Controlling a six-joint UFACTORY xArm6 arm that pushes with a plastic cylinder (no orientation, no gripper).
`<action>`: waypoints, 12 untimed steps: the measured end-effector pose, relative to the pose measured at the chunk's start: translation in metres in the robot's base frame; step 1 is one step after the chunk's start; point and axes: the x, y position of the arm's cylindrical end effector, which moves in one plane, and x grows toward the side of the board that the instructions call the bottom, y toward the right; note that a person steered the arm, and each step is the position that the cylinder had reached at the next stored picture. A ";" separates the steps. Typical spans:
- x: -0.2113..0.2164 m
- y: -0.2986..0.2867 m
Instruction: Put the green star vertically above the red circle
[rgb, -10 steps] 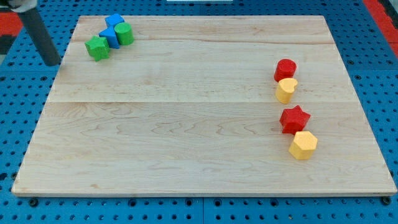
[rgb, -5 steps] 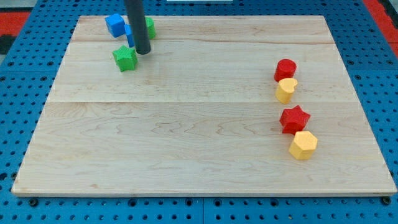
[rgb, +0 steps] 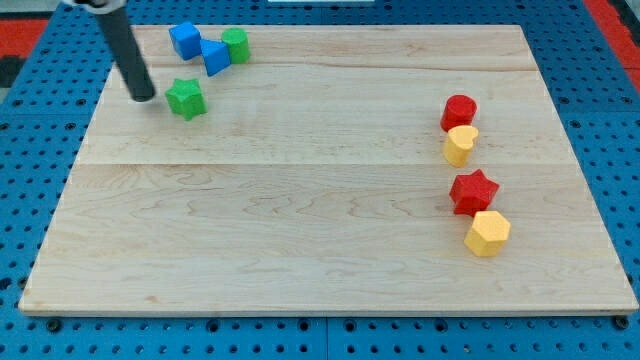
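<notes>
The green star (rgb: 186, 98) lies on the wooden board (rgb: 320, 230) at the upper left. My tip (rgb: 144, 96) rests on the board just left of the star, a small gap between them. The red circle (rgb: 459, 111) sits far off at the view's right, with a yellow block (rgb: 460, 145) touching it just below.
Two blue blocks (rgb: 184, 40) (rgb: 214, 57) and a green round block (rgb: 236, 45) sit in a row at the upper left, above the star. A red star (rgb: 473, 192) and a yellow hexagon-like block (rgb: 487, 233) lie at the lower right.
My tip went right through the upper-left cluster, pushing the green star right and down and spreading the blue and green blocks, then swung back to the star's left.
</notes>
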 end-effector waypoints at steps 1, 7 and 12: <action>0.001 0.072; -0.027 0.211; -0.032 0.300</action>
